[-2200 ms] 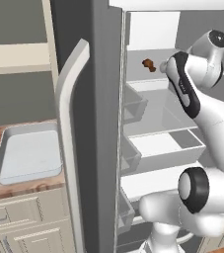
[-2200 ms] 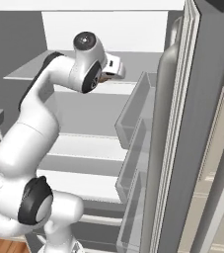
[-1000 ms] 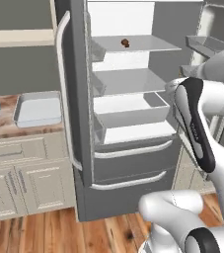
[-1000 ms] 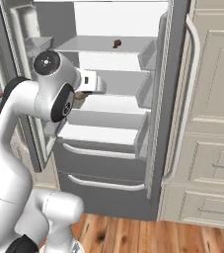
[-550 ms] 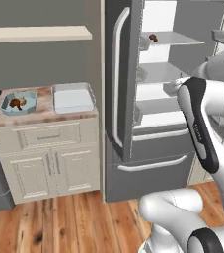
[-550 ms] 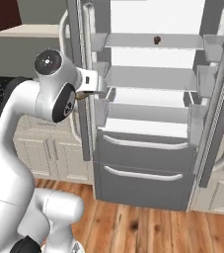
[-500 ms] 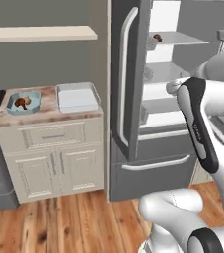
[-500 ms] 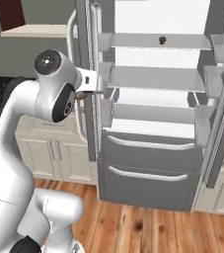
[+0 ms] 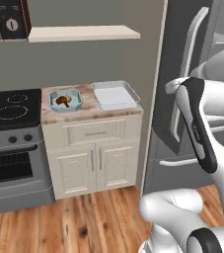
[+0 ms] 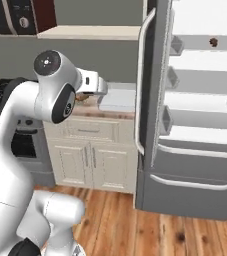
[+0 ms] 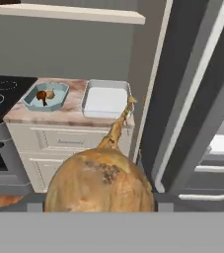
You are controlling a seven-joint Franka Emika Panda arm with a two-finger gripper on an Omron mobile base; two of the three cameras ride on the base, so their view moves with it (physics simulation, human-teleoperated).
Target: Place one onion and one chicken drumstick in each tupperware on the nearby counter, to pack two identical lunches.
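— What sort of room was it?

— A home kitchen, a rendered one. A black stovetop (image 9: pixel 10 107) sat over an oven (image 9: pixel 12 165), next to a marbled counter (image 9: pixel 86 109) on beige cabinets (image 9: pixel 93 165).

— Anything else?

— A tall grey fridge (image 10: pixel 195 125) stood open, its white shelves showing, on a wood-plank floor (image 9: pixel 69 222), to the right of a cream wall shelf (image 9: pixel 84 33).

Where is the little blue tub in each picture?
Left base view: the blue tub sits on the counter left of middle, beside the black stovetop.
Right base view: I cannot make it out; the robot's arm covers that part of the counter.
Hand view: upper left, on the counter, left of the white tub.
Shared landmark: the white tub, right next to it.
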